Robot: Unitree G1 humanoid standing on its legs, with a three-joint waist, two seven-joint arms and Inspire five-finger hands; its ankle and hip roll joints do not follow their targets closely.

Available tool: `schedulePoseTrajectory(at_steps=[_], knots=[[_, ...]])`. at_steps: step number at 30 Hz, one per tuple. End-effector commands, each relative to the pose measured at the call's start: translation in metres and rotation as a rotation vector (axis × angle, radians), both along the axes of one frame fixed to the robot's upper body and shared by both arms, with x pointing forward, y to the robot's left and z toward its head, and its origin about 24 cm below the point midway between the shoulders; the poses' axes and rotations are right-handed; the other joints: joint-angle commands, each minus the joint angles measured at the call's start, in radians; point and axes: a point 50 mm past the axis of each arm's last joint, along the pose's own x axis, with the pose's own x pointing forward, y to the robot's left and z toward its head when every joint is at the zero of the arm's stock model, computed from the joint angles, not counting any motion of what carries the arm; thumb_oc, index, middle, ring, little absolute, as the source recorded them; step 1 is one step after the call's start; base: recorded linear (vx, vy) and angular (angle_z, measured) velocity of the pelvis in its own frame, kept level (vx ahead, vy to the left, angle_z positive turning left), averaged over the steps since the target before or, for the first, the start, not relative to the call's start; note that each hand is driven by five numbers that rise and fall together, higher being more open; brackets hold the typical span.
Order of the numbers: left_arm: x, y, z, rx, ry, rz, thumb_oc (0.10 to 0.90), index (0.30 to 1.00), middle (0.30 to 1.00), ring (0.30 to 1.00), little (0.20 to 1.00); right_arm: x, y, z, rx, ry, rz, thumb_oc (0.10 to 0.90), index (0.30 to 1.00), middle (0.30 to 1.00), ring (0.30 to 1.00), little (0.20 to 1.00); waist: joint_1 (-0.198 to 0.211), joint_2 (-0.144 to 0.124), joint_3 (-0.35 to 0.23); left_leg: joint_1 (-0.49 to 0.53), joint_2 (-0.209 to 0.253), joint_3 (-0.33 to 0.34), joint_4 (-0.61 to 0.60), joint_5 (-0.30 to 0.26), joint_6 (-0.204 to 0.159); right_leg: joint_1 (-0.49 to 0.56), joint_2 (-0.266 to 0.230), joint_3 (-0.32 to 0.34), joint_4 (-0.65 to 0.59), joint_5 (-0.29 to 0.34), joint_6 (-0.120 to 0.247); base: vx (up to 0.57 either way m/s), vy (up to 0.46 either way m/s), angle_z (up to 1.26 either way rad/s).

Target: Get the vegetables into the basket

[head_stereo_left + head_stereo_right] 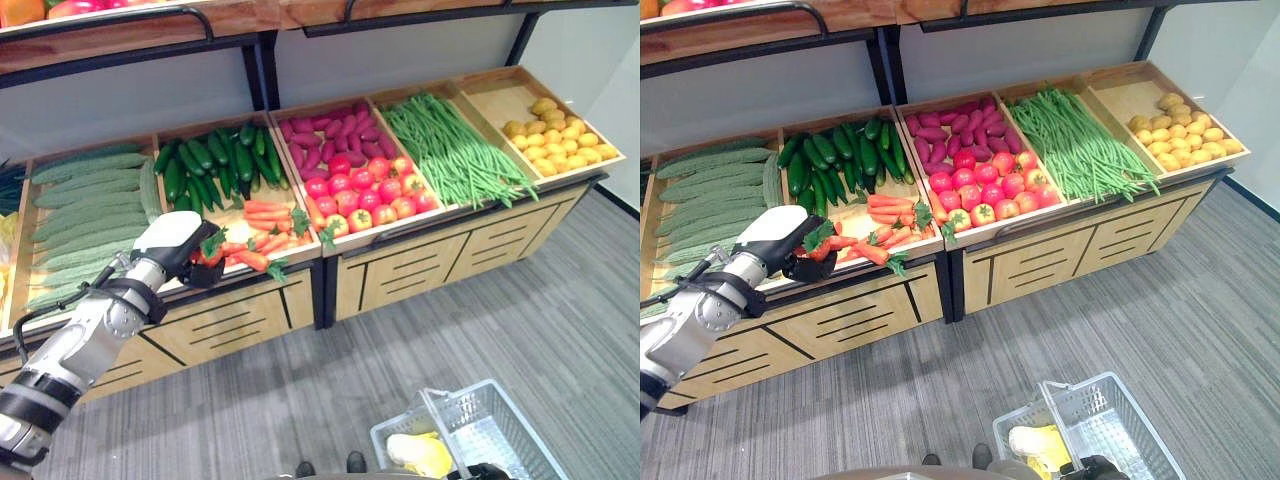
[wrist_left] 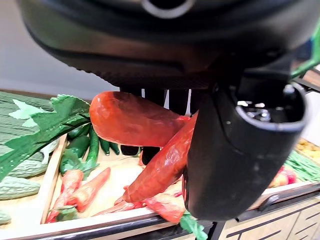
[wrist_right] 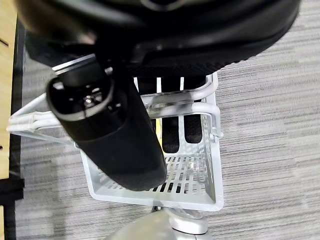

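Observation:
My left hand (image 1: 172, 245) is over the front of the carrot bin (image 1: 262, 225), shut on two orange carrots (image 2: 135, 120) with green leaves; its thumb (image 2: 235, 150) presses them against the fingers. More carrots (image 2: 80, 187) lie loose in the bin below. The light grey plastic basket (image 1: 480, 430) hangs low over the floor at the lower right, and my right hand (image 3: 115, 135) is curled round its handle (image 3: 175, 107). A yellow item (image 1: 420, 452) lies inside the basket.
The slanted wooden stand holds long green gourds (image 1: 85, 210), dark cucumbers (image 1: 215, 165), purple sweet potatoes (image 1: 335, 135), tomatoes (image 1: 365, 195), green beans (image 1: 450, 150) and yellow produce (image 1: 560, 135). A shelf (image 1: 130, 35) runs above it. Grey floor (image 1: 500, 310) lies in front.

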Motion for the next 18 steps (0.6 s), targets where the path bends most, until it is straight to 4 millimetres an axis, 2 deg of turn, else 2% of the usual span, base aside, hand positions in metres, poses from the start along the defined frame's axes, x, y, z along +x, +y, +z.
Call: schedulePoseTrajectory(at_steps=[1,9,18], knots=[[0.015,0.005,0.073,-0.034,-0.297,0.013,0.400,0.300,0.300,0.300,0.300,-0.012,-0.013,0.002,-0.031,0.046,-0.010,0.400,0.300,0.300,0.300,0.300,-0.003,0.010,-0.082,0.081,0.029,0.005,0.010,-0.144,-0.043,-0.037,-0.084,0.033,0.045,-0.087,0.136,-0.04,0.047,-0.01],[0.022,-0.007,0.074,-0.085,-0.300,-0.015,0.400,0.300,0.300,0.300,0.300,-0.008,-0.017,0.005,-0.045,0.005,-0.041,0.400,0.300,0.300,0.300,0.300,-0.031,0.019,-0.061,0.078,0.007,0.020,0.007,-0.148,-0.020,-0.074,-0.097,0.059,0.078,-0.063,0.158,-0.06,0.097,-0.03],[0.036,-0.029,0.075,-0.124,-0.315,-0.074,0.400,0.300,0.300,0.300,0.300,-0.003,-0.017,0.006,-0.057,-0.034,-0.070,0.400,0.300,0.300,0.300,0.300,-0.085,0.030,-0.002,0.053,-0.020,0.103,0.007,-0.157,0.009,-0.177,-0.108,0.123,0.149,0.007,0.199,-0.08,0.148,-0.28]])
